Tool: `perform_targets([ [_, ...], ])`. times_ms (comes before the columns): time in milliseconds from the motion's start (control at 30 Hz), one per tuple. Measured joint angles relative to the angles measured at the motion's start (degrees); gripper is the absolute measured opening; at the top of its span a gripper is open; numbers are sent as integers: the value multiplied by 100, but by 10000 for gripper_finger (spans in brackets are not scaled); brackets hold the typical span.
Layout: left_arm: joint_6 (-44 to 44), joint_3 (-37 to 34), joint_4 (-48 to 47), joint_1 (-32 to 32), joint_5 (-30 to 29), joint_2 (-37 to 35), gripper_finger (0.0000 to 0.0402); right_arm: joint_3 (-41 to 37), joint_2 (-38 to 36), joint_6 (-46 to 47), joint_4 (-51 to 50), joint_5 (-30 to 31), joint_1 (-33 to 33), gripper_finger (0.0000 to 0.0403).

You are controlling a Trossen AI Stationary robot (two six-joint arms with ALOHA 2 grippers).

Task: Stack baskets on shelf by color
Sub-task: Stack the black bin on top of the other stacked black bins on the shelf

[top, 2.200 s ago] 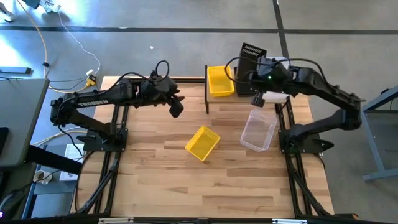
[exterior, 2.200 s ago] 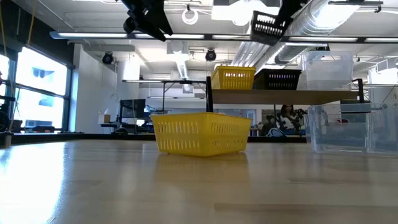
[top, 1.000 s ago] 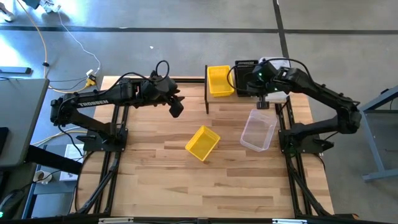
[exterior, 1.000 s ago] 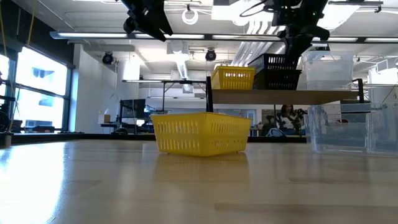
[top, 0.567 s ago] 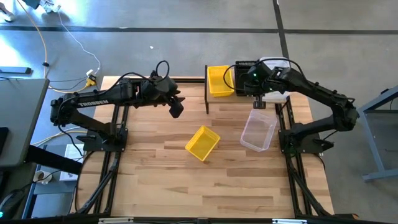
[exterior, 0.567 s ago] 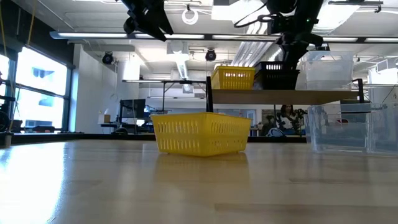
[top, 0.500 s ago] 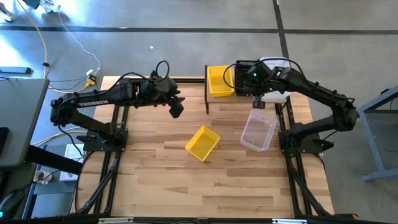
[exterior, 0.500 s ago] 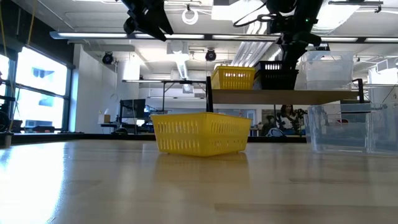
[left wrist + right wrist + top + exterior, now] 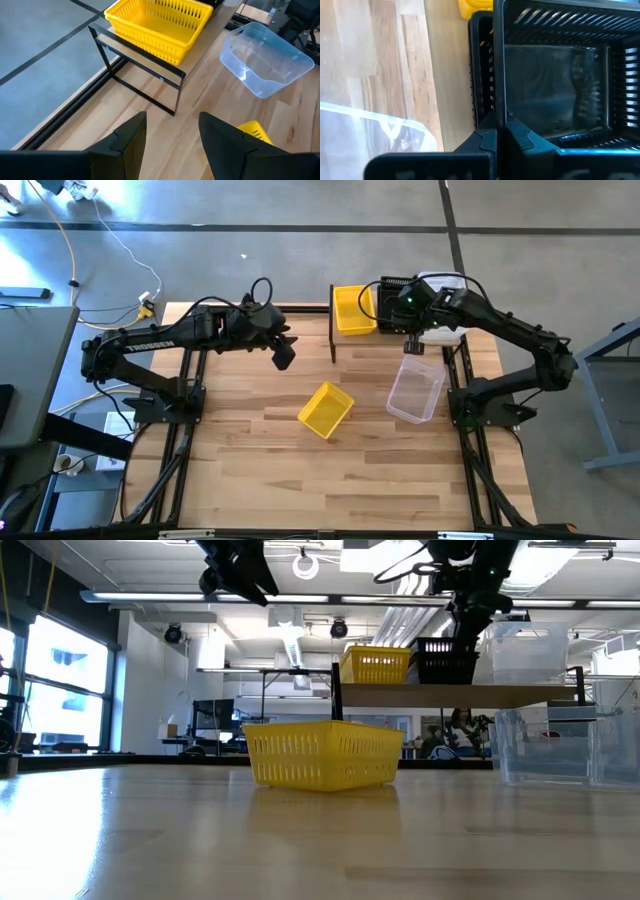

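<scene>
The desk (image 9: 250, 470) carries the shelf (image 9: 450, 695) along its far edge, and the step in hand looks to be seating a black mesh basket (image 9: 445, 660) into the black stack in the shelf's middle, between the yellow basket (image 9: 352, 310) on one side and the clear bins (image 9: 525, 652) on the other. The right hand (image 9: 501, 137) is over that stack, its fingers pressed together on the basket's near wall, one inside and one outside, as the right wrist view shows. To do this well, I judge the basket should sit square and nested inside the black one under it before the fingers part; its rim seems close to level in the low view, but whether it is fully down I cannot tell. Then lift straight up, so the wall is not dragged and the stack is not pulled toward the shelf edge. Left on the desk are a loose yellow basket (image 9: 326, 409) near the middle and a clear basket (image 9: 416, 388) just in front of the shelf. The left hand (image 9: 170, 137) waits, fingers spread and empty, above the desk to the left of the shelf.
</scene>
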Motion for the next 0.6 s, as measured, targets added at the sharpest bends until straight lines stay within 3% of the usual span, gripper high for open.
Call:
perform_targets([
  [333, 107, 0, 0, 0, 1, 0, 170, 0, 0, -18, -33, 339, 118, 6],
  [600, 106, 0, 0, 0, 25, 0, 170, 0, 0, -20, -176, 549, 244, 68],
])
